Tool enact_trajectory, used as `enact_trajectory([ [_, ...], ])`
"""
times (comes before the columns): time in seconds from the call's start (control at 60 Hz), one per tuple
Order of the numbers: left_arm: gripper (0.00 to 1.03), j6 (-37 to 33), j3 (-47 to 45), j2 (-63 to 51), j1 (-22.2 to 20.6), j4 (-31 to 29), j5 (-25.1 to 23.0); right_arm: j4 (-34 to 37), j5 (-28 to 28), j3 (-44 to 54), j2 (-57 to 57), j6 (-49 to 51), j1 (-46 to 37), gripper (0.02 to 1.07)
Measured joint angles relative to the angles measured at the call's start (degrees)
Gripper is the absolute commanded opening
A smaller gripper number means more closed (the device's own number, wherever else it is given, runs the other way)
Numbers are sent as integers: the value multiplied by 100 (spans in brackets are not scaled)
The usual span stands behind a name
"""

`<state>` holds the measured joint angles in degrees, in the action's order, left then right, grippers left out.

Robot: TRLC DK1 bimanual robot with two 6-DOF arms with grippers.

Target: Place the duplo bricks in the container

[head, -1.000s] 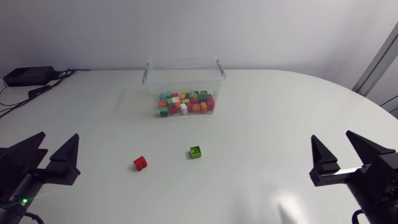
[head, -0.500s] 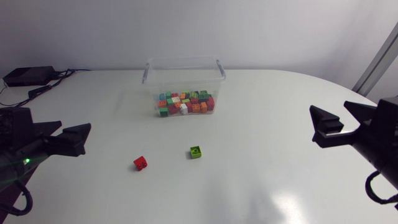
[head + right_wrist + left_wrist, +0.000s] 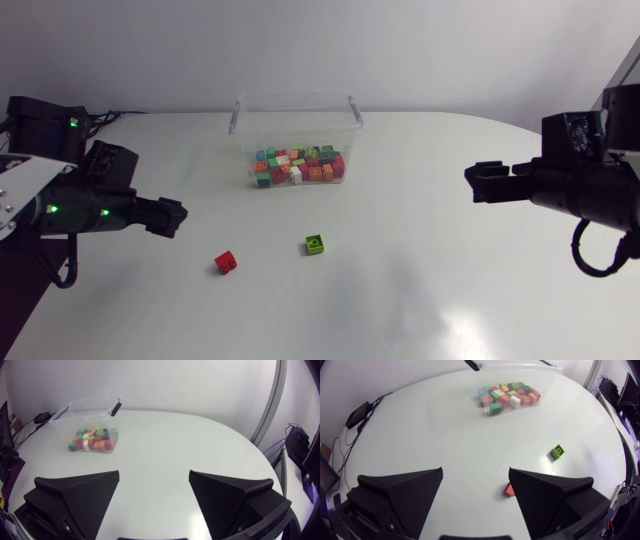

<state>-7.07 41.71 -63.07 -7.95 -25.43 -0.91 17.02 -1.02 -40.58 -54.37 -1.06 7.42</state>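
A clear plastic container (image 3: 296, 118) holding several coloured duplo bricks stands at the back middle of the table. In front of it lie a red brick (image 3: 226, 262) and a green brick (image 3: 315, 245), loose on the white top. My left gripper (image 3: 172, 217) hovers open to the left of the red brick, fingers pointing toward it. In the left wrist view the red brick (image 3: 508, 490) peeks out beside one finger, with the green brick (image 3: 558, 452) farther ahead. My right gripper (image 3: 476, 183) is open at the right and holds nothing. It faces bare table, with the container (image 3: 90, 415) off to its left.
A black box (image 3: 45, 122) with cables lies at the table's back left corner. The table's curved edge runs close behind my right arm.
Both arms have swung inward. The left gripper now points at the red brick, the right one toward the table's middle.
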Motion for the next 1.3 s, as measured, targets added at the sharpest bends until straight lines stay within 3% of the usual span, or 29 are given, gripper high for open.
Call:
enact_trajectory([
  [0.1,91,-385,413,-553,-304,-393,155,586,262,-518,-546,17,7,103],
  [0.333,91,-1102,629,-1272,-737,-566,273,1338,575,-1034,-1137,278,245,103],
  [0.65,91,-1700,769,-1926,-1182,-905,271,1888,857,-1539,-1801,691,813,102],
  [1.1,75,-1899,988,-2900,-1217,-981,232,2142,826,-2048,-2684,531,1893,99],
  [1.3,74,-2107,1132,-3185,-1169,-994,-28,2181,809,-2295,-3176,448,2223,99],
])
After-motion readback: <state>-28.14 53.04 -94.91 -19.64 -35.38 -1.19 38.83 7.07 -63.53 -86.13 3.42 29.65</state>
